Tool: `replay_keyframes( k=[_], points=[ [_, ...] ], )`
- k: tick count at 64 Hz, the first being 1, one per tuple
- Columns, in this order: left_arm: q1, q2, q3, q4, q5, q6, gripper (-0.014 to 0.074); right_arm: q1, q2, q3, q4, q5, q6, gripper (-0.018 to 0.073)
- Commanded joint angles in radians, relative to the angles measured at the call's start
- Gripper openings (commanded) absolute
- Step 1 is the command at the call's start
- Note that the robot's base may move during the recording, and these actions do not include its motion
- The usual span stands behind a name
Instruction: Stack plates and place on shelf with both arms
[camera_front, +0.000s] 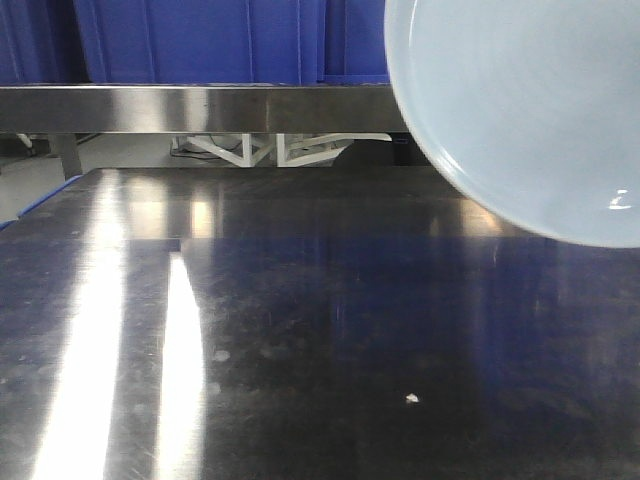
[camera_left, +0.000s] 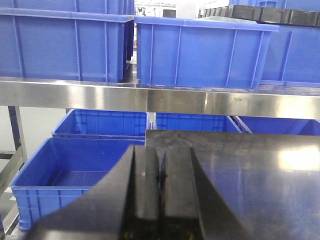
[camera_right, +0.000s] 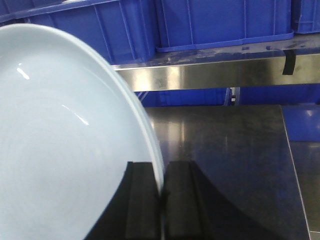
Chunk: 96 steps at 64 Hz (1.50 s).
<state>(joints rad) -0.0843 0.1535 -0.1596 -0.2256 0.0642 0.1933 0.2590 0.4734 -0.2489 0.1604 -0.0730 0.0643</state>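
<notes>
Right gripper (camera_right: 162, 200) pinches plate (camera_right: 65, 140) rim — disc spreads left, seemingly tilted; left gripper (camera_left: 161, 185) pressed together.

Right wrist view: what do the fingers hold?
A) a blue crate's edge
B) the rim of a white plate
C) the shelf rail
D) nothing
B: the right gripper has its fingers closed on either side of the rim of the white plate.

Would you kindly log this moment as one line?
right gripper: shut on plate rim, above table | left gripper: shut, empty | shelf: no plate
</notes>
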Motion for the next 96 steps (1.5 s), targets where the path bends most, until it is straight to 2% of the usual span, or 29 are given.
replay_keyframes(
  k=[1,96],
  points=[
    [0.003,0.010,-0.032,-0.008,-0.079,-0.004,0.0080,-0.005,-0.003,-0.031,0.005,-0.096,-0.002,0.0050],
    [0.003,0.010,-0.032,-0.008,-0.079,-0.004,0.0080,-0.005,-0.003,-0.031,0.005,-0.096,-0.002,0.0050]
  ],
)
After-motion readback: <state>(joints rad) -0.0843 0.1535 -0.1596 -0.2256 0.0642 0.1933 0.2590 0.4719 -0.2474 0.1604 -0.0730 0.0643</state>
